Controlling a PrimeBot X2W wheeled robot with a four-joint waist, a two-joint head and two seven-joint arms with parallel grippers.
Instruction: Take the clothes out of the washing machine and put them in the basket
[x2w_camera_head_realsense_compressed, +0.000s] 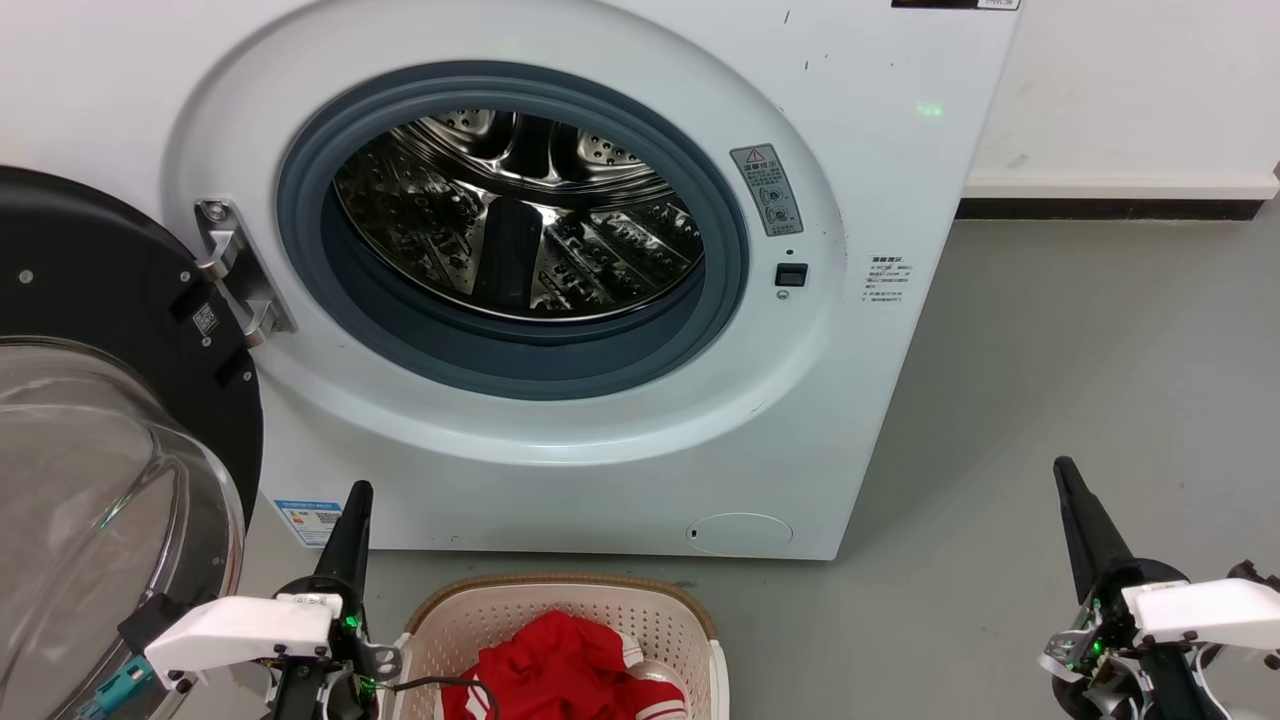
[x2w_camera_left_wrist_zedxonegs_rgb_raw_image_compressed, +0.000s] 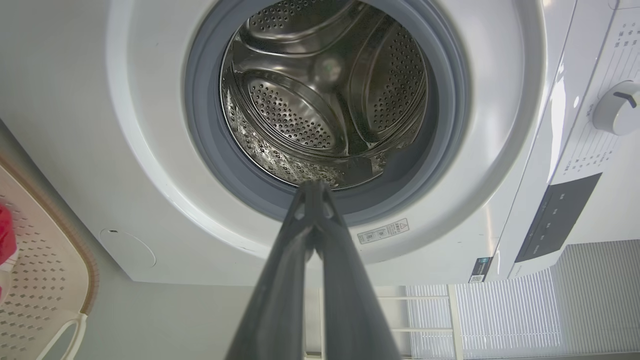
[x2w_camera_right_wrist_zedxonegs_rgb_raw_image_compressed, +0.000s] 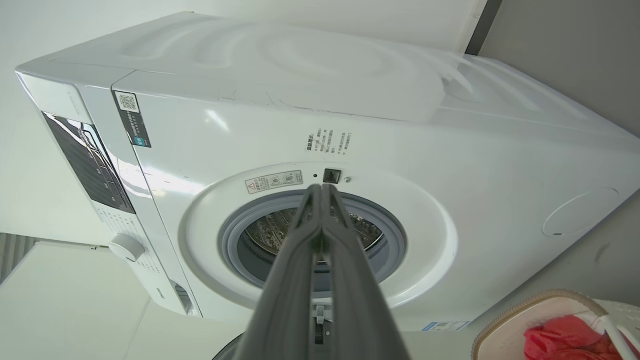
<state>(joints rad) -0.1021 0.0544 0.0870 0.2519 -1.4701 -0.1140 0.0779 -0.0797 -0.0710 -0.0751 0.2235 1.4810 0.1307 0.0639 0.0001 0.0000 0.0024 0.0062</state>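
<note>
The white washing machine (x2w_camera_head_realsense_compressed: 620, 440) stands with its black-framed glass door (x2w_camera_head_realsense_compressed: 110, 420) swung open to the left. Its steel drum (x2w_camera_head_realsense_compressed: 520, 215) shows bare metal, no fabric. The red clothes (x2w_camera_head_realsense_compressed: 560, 665) lie in the cream basket (x2w_camera_head_realsense_compressed: 690, 610) on the floor in front of the machine; the clothes (x2w_camera_right_wrist_zedxonegs_rgb_raw_image_compressed: 565, 340) and basket (x2w_camera_right_wrist_zedxonegs_rgb_raw_image_compressed: 530, 307) also show at the lower right of the right wrist view. My left gripper (x2w_camera_head_realsense_compressed: 358, 490) is shut and empty, just left of the basket. My right gripper (x2w_camera_head_realsense_compressed: 1063, 468) is shut and empty, well to the right over the floor.
Grey floor (x2w_camera_head_realsense_compressed: 1100, 380) stretches to the right of the machine up to a white wall with a dark baseboard (x2w_camera_head_realsense_compressed: 1110, 208). The open door takes up the space at the left. The machine's control knob (x2w_camera_left_wrist_zedxonegs_rgb_raw_image_compressed: 617, 107) and dark panel (x2w_camera_left_wrist_zedxonegs_rgb_raw_image_compressed: 555, 217) sit at its top.
</note>
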